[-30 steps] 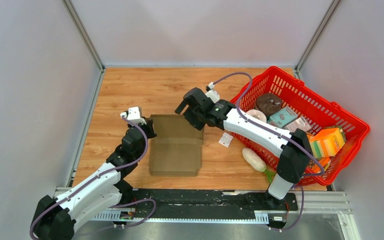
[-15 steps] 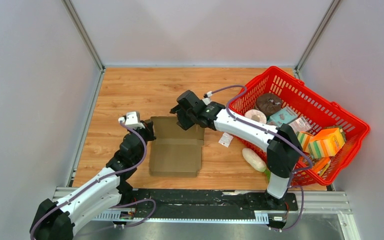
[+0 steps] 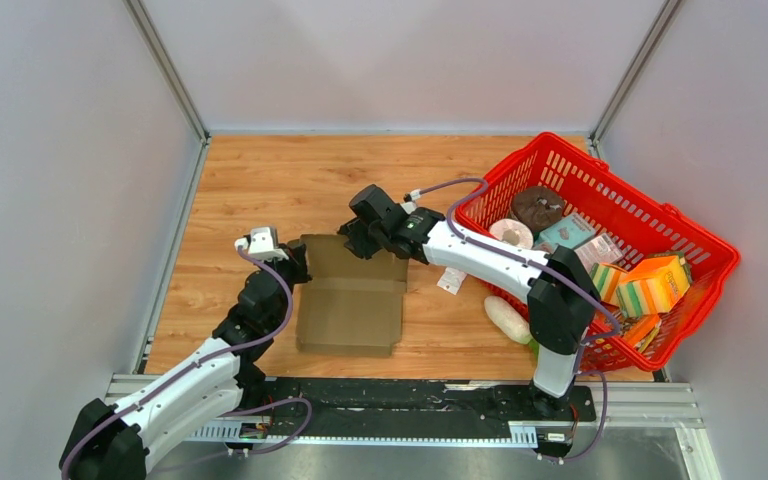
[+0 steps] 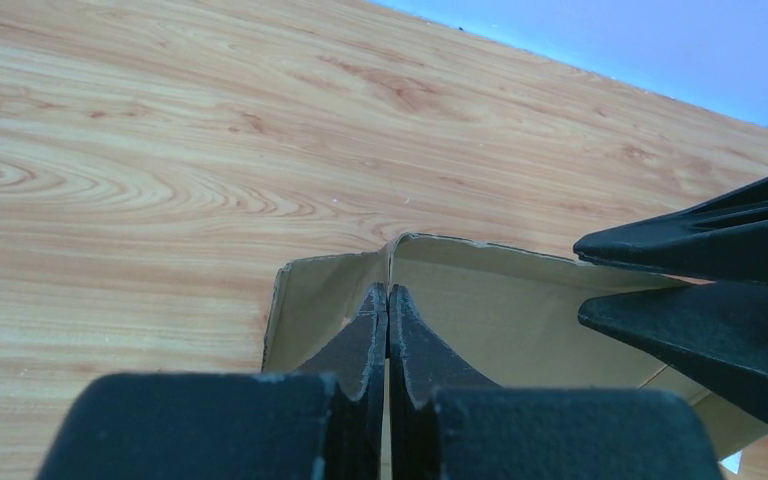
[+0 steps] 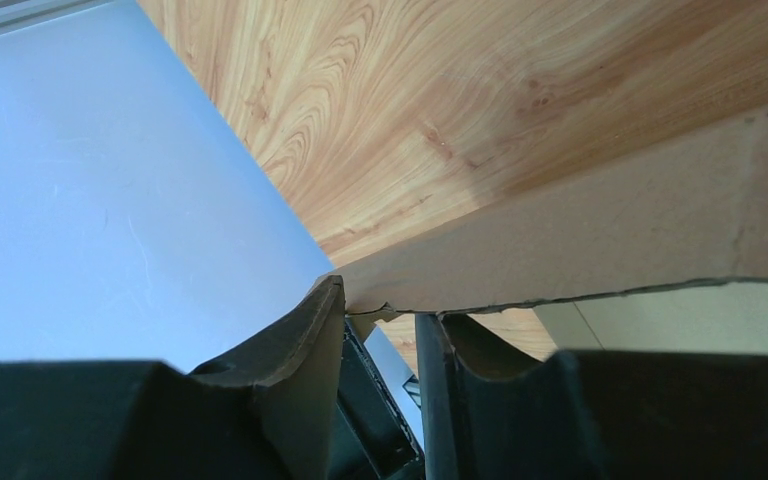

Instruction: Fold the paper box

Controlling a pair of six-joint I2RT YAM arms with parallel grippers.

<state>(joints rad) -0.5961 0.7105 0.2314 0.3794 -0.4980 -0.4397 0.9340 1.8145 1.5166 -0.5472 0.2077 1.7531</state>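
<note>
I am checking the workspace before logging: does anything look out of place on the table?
Yes. A white vegetable and a small white packet lie loose on the table beside the red basket, not inside it.

Wooden surface [image 3: 290,180] carrying a red basket [image 3: 610,190] of assorted groceries at right; a small white packet [image 3: 451,279] and a white vegetable [image 3: 507,318] lie just beside it.
</note>
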